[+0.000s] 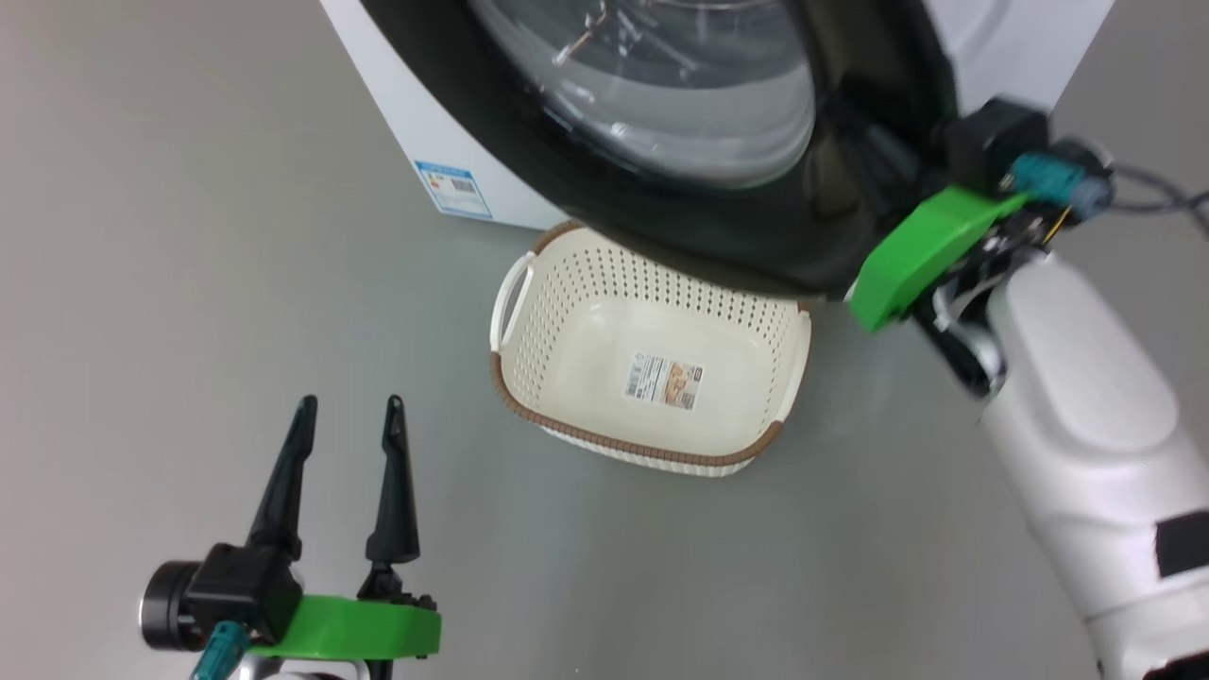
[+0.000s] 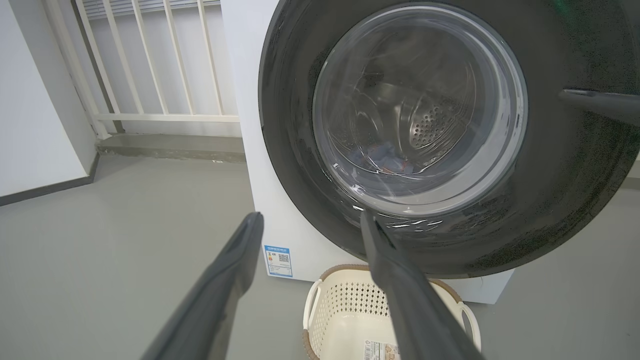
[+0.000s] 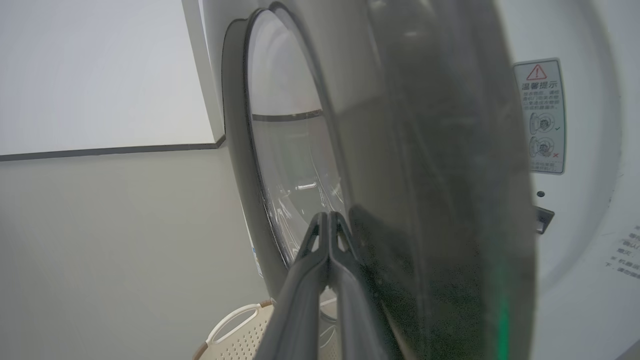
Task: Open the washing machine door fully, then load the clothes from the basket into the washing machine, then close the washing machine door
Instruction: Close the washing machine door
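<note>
Head view first: the basket [image 1: 604, 283] sits on the grey floor [image 1: 189, 283] right in front of the washing machine [image 1: 397, 104], tucked partly under the washing machine door [image 1: 661, 227]. It's empty apart from the paper label [image 1: 664, 381] on its base. The left gripper [image 1: 350, 404] hangs at the lower left, well apart from the basket, jaws wide apart with nothing between them. The right arm [image 1: 1086, 397] reaches up to the door's right edge, but its jaws are hidden from here.

Left wrist view: pretty much straight at the door. Through the glass window [image 2: 420, 75] you can see the steel drum [image 2: 430, 120], and the clothes [image 2: 385, 155] are in there, a bit of light blue fabric lying at the bottom. The basket is directly below the door.

Right wrist view: the right gripper [image 3: 328, 217] has its jaws pressed together, holding nothing. The tips are right up at the door's glossy black ring and meet their own reflection, though I honestly can't tell if they're touching. The door is seen edge-on and stands out from the machine's white front, with a warning sticker [image 3: 544, 115] showing in the gap.
</note>
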Available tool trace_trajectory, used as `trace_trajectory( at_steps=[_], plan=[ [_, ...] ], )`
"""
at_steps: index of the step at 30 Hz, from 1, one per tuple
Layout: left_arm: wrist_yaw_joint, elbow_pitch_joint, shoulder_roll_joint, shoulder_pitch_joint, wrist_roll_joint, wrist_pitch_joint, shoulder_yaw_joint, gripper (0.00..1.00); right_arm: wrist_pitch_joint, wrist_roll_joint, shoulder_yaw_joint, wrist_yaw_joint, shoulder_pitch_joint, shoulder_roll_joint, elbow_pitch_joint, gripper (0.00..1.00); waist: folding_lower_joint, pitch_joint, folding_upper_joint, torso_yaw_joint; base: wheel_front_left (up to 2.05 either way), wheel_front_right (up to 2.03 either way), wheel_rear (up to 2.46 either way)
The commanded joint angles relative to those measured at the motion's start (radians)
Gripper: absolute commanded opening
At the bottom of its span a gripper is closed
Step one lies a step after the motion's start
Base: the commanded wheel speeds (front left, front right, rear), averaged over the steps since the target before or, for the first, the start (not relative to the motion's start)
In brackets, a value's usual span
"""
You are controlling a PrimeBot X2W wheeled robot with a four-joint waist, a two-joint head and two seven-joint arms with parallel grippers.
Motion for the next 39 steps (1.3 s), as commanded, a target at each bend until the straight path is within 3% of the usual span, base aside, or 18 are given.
trace_trajectory(
  at_steps=[1, 20, 31, 39],
  plan=[
    [-0.008, -0.028, 0.01, -0.033, 0.007, -0.009, 0.029, 1.0, -0.011, -0.011, -0.003, 0.001, -0.038, 0.003, -0.013, 0.0, 0.0, 0.026, -0.0001, 0.004, 0.0, 0.0, 0.0],
    [-0.025, -0.033, -0.01, -0.131, -0.019, -0.009, -0.027, 1.0, -0.117, -0.042, 0.001, 0.001, -0.433, -0.094, 0.304, 0.0, 0.0, 0.167, -0.0001, 0.045, 0.0, 0.0, 0.0],
    [-0.02, -0.022, -0.01, -0.139, -0.02, -0.009, -0.037, 1.0, -0.145, -0.025, 0.031, 0.001, -0.483, -0.091, 0.385, 0.0, 0.0, 0.159, -0.0001, 0.041, 0.0, 0.0, 0.0],
    [-0.025, -0.007, -0.01, -0.132, -0.005, -0.009, -0.034, 1.0, -0.15, 0.047, 0.123, 0.001, -0.419, -0.054, 0.342, 0.0, 0.0, 0.135, -0.0001, 0.019, 0.0, 0.0, 0.0]
  ],
)
